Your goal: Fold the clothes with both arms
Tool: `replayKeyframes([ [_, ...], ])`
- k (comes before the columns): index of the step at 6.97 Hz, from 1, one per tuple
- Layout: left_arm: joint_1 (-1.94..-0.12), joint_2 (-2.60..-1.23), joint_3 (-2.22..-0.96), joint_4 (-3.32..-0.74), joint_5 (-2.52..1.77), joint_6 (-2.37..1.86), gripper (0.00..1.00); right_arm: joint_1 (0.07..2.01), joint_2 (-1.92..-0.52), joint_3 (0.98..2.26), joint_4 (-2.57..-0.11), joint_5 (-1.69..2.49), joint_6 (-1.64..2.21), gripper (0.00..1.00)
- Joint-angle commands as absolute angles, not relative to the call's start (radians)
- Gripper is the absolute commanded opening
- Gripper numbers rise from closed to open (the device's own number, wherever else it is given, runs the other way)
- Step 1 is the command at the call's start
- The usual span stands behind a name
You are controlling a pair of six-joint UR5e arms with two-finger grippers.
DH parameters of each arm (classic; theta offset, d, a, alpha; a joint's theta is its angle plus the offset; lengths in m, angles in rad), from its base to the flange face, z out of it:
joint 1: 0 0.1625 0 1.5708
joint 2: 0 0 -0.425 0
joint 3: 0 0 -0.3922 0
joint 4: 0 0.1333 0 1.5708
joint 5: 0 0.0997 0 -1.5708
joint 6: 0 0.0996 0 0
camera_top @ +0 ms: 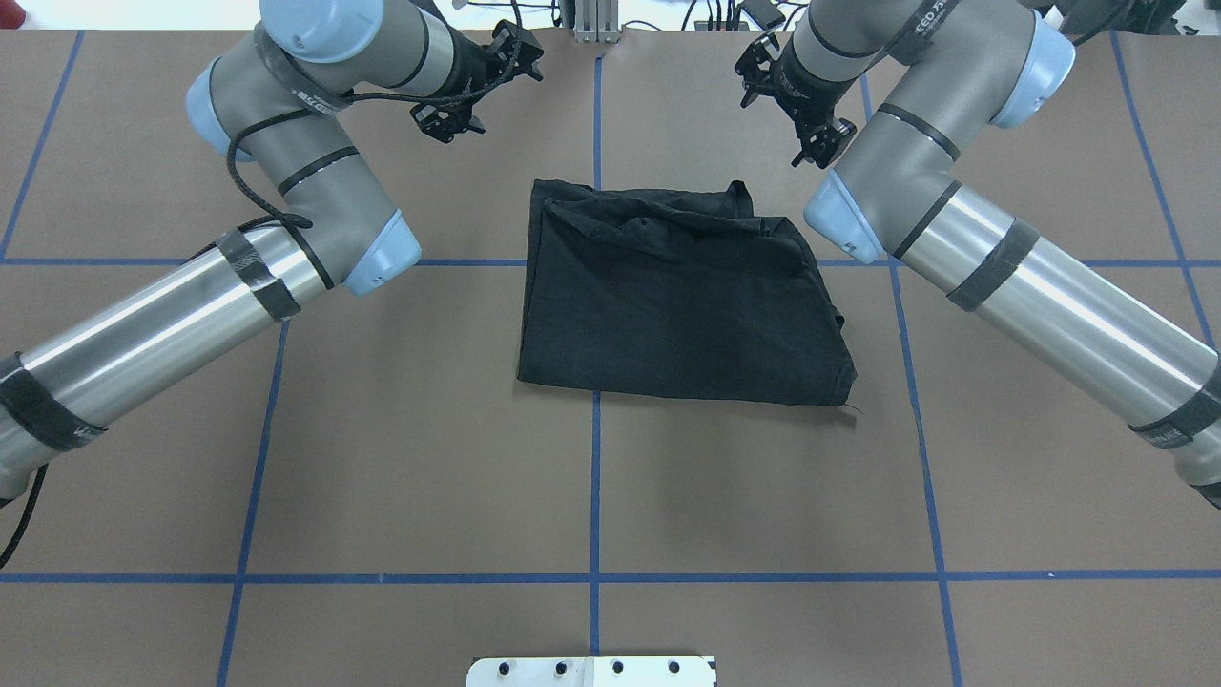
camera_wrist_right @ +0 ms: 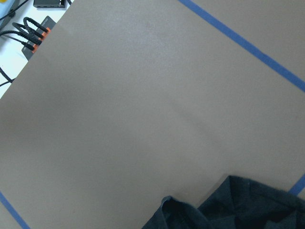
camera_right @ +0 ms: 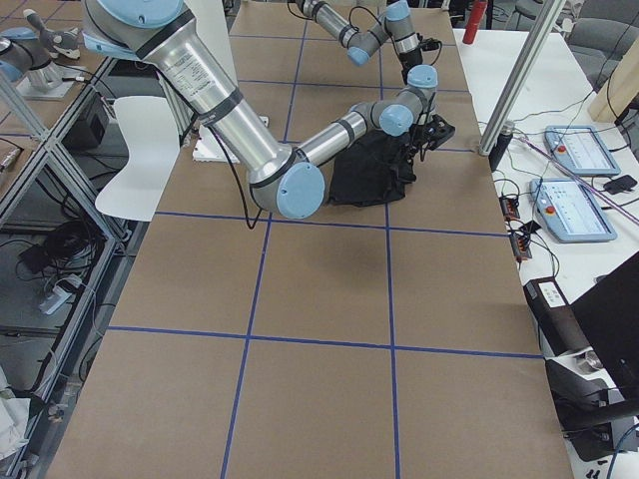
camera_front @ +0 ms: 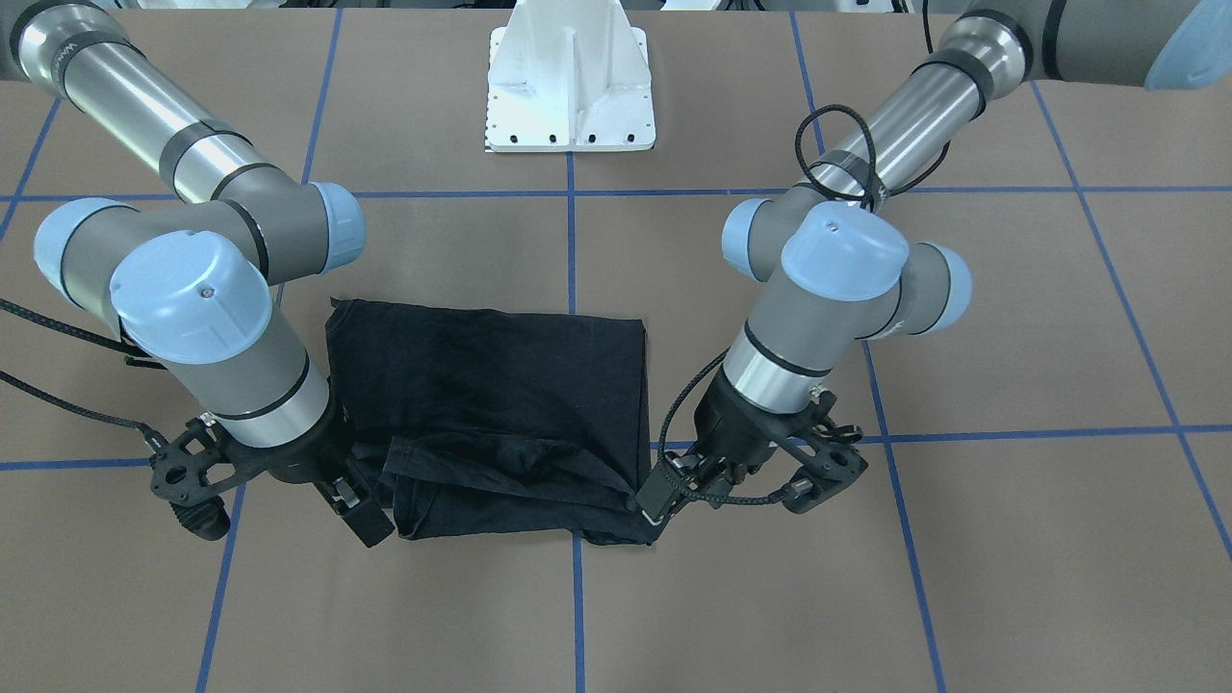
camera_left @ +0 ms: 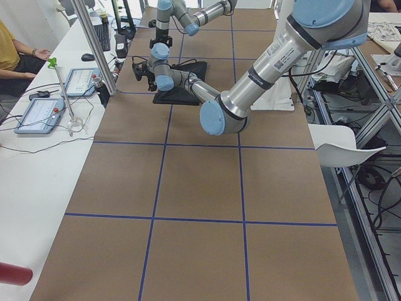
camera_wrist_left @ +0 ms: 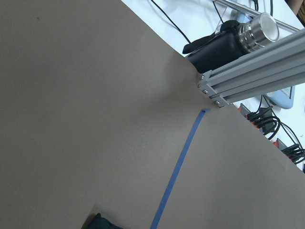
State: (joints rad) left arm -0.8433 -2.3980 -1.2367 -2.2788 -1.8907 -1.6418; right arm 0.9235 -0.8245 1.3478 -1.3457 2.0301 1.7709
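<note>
We find the T-shirt (camera_top: 668,305) at the centre of the overhead view, on the brown surface (camera_top: 382,458), already reduced to a compact, roughly rectangular bundle of several layers. No sleeve sticks out and no chest graphic shows, so we judge the main folds done. The bundle is not tidy: in the front-facing view its lower edge carries a rumpled, bunched flap, and in the overhead view its lower right corner flares beyond the rest. Both arms hover above the table, clear of the cloth. In the front-facing view the left pincer (camera_front: 656,500) appears at the bundle's lower right corner and the right pincer (camera_front: 358,510) at its lower left corner, each well above the table and off the cloth. Both pincers are parted, and neither pinches fabric. The fingers are dark against dark cloth, the overhead view shows them away from it, and both wrist views show only surface with a scrap of black cloth at their bottom edge. Little is left, in our judgement: the cloth is already let go, and the arms only draw away.
</note>
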Motion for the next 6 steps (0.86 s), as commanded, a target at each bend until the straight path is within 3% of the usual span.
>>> replayKeyframes([
  [1, -0.857, -2.24, -1.499, -2.136, -1.896, -1.353, 1.0, 0.966, -0.947, 1.447, -1.392, 2.031, 1.444, 1.0],
  [4, -0.986, -1.851, -1.867, -2.05, -2.001, -0.844, 1.0, 1.154, -1.232, 1.652, -1.517, 2.138, 0.798, 1.0],
  [6, -1.133, -1.638, -1.928, -2.049, -2.109, -0.514, 1.0, 1.309, -1.421, 1.692, -1.519, 2.218, 0.445, 1.0],
])
